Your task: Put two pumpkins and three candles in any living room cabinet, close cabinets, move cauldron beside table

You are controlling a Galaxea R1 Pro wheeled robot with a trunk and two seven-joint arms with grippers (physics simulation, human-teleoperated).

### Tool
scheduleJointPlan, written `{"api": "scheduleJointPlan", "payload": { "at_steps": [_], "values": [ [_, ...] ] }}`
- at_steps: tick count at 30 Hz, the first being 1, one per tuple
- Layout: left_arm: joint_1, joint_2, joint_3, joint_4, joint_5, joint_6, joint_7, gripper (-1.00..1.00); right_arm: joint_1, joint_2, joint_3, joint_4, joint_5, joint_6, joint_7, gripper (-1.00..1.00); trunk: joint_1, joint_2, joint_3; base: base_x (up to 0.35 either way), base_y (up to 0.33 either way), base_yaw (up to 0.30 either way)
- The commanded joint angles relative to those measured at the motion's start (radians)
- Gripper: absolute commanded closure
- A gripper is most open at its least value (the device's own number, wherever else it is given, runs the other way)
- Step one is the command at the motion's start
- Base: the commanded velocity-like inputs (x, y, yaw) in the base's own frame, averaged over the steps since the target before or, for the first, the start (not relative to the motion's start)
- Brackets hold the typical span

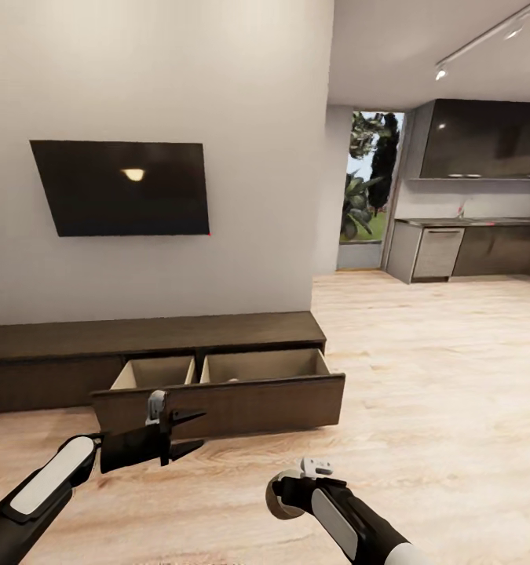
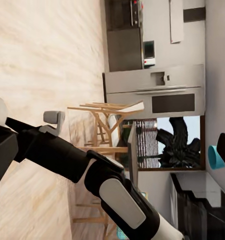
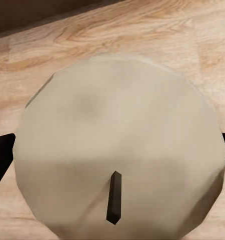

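The long low dark-brown cabinet (image 1: 155, 336) runs along the wall, with one wide drawer (image 1: 217, 406) pulled out and two pale compartments showing inside. My left gripper (image 1: 188, 431) hangs open just in front of that drawer front, holding nothing. Lower down and nearer me, my right gripper (image 1: 284, 496) is shut on a grey-beige candle (image 1: 275, 507). In the right wrist view the candle (image 3: 117, 150) shows its round top and short dark wick above the wooden floor, with a dark finger (image 3: 0, 156) at its side. Pumpkins and cauldron are out of view.
A black TV (image 1: 123, 188) hangs on the wall above the cabinet. Open wooden floor (image 1: 437, 392) stretches right toward a dark kitchen (image 1: 469, 235). The left wrist view shows my right arm (image 2: 92, 170), a wooden dining table with chairs (image 2: 105, 130) and a refrigerator (image 2: 152, 92).
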Motion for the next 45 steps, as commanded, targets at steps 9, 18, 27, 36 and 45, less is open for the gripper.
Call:
{"api": "scheduleJointPlan", "payload": {
  "at_steps": [9, 18, 27, 36, 45],
  "values": [
    [-0.002, 0.001, -0.004, 0.000, -0.005, -0.001, -0.009, -1.00, -0.001, -0.003, 0.002, -0.002, -0.011, -0.011, -0.010, 1.00, 0.000, -0.001, -0.002, 0.080, -0.054, 0.138],
    [-0.002, 0.001, -0.004, 0.000, -0.005, -0.001, -0.010, -1.00, -0.001, -0.001, 0.000, -0.002, -0.011, -0.013, -0.009, 1.00, 0.000, -0.001, -0.002, 0.055, -0.044, 0.002],
    [-0.002, 0.002, -0.004, 0.000, -0.004, 0.000, -0.010, -1.00, -0.001, -0.001, 0.000, -0.003, -0.011, -0.014, -0.008, 1.00, 0.000, -0.001, -0.002, 0.001, -0.001, 0.000],
    [-0.002, 0.010, -0.004, 0.000, 0.004, 0.001, -0.012, -1.00, -0.001, 0.000, 0.000, -0.003, -0.011, -0.013, -0.010, 1.00, 0.000, -0.001, -0.002, 0.128, -0.034, 0.000],
    [-0.002, 0.011, -0.005, -0.009, 0.006, 0.002, -0.013, -1.00, -0.001, 0.000, 0.000, -0.003, -0.011, -0.013, -0.010, 1.00, 0.000, -0.001, -0.002, 0.014, -0.007, 0.000]
  ]
}}
